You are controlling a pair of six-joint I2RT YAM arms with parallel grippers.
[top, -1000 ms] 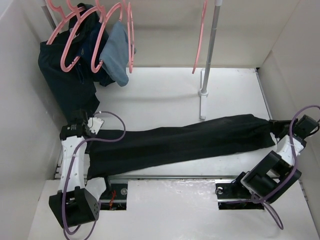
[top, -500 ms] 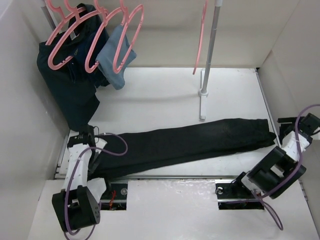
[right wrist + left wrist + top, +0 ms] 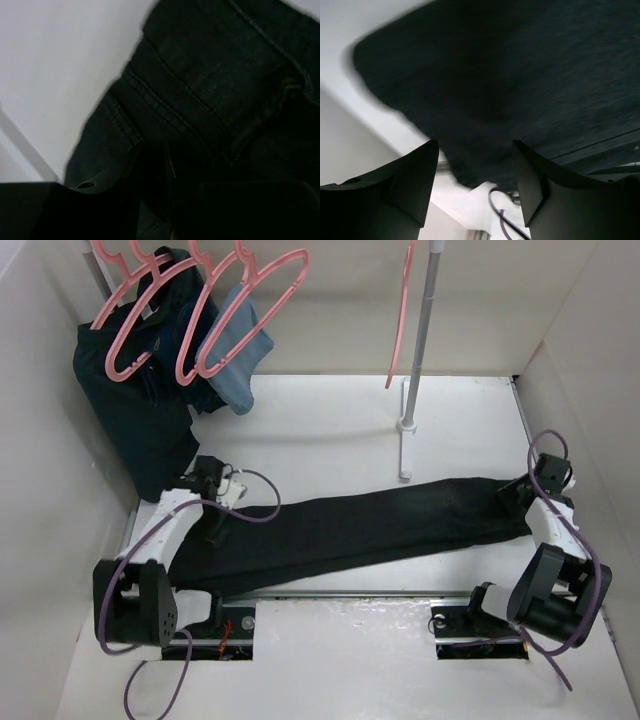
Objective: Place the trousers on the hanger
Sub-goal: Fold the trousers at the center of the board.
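The black trousers [image 3: 370,525] lie stretched across the table, from the near left to the right. My left gripper [image 3: 213,525] hangs over their left end. In the left wrist view it [image 3: 474,150] is open, with nothing between the fingers and the black cloth [image 3: 520,75] just beyond. My right gripper [image 3: 512,498] hovers over the waistband end. In the right wrist view it [image 3: 160,170] is slightly open over the stitched waistband [image 3: 215,75]. One pink hanger [image 3: 400,315] hangs alone, edge-on, beside the pole.
Several more pink hangers [image 3: 240,315] hang at the back left with a dark navy garment [image 3: 130,410] and a light-blue cloth [image 3: 240,350]. The rail's pole [image 3: 420,340] stands on a white base [image 3: 405,445] mid-table. White walls close in on both sides.
Both grippers let go of the trouser ends, and the right drew back. The left has since moved out over the left end, now open; the right returned over the waistband. The left hangers swung.
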